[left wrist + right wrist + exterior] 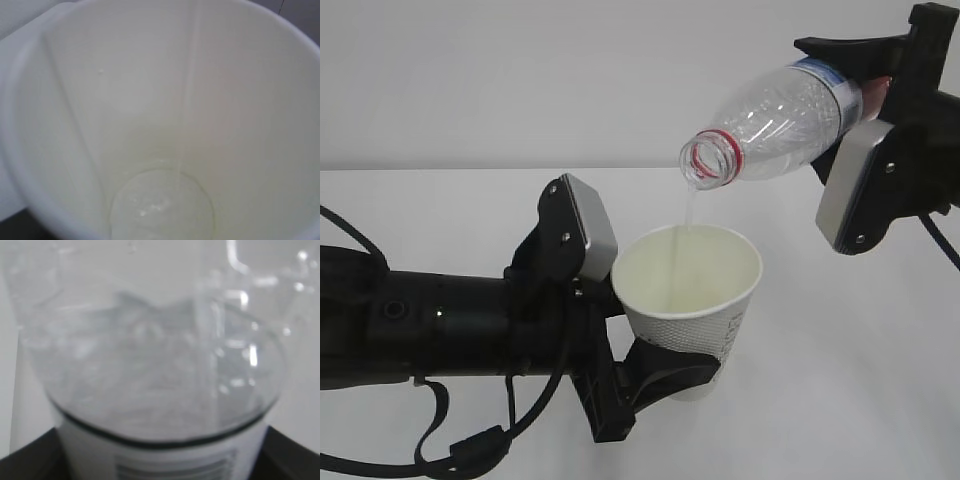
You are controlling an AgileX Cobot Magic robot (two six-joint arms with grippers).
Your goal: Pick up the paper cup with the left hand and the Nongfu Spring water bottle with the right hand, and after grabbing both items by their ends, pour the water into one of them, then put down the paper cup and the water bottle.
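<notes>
Reaching in from the left of the exterior view, the black left arm (430, 325) with its looping cables lies nearly level above the white counter (840, 330), its grey rectangular plate (588, 228) tilted up beside the cup's rim. The left tool (665, 370) grips the white tapered paper cup (692, 300) around its lower wall, one black finger (670, 372) wrapping across the front just above the base. The cup is held clear of the counter, leaning slightly to the right, mouth upward, with small dark grey print (734, 322) on its side. A thin stream of clear water (685, 222) falls from above into the cream interior. In the left wrist view the stream (181, 150) falls freely to a shallow pool (162, 207) at the bottom.

Above and to the right of the cup, the clear ribbed plastic bottle (775, 125) with a red neck ring is tipped mouth-down toward the left, its uncapped opening (708, 160) just above the cup's rim without touching it. The right tool (865, 85) clamps the bottle's labelled base end, with one black finger (850, 50) over the top of it and the grey plate (855, 195) hanging below. The black right arm (925, 110) enters from the upper right corner, roughly level. The right wrist view, blurred, shows the bottle's (150, 365) transparent body above a white label strip.
</notes>
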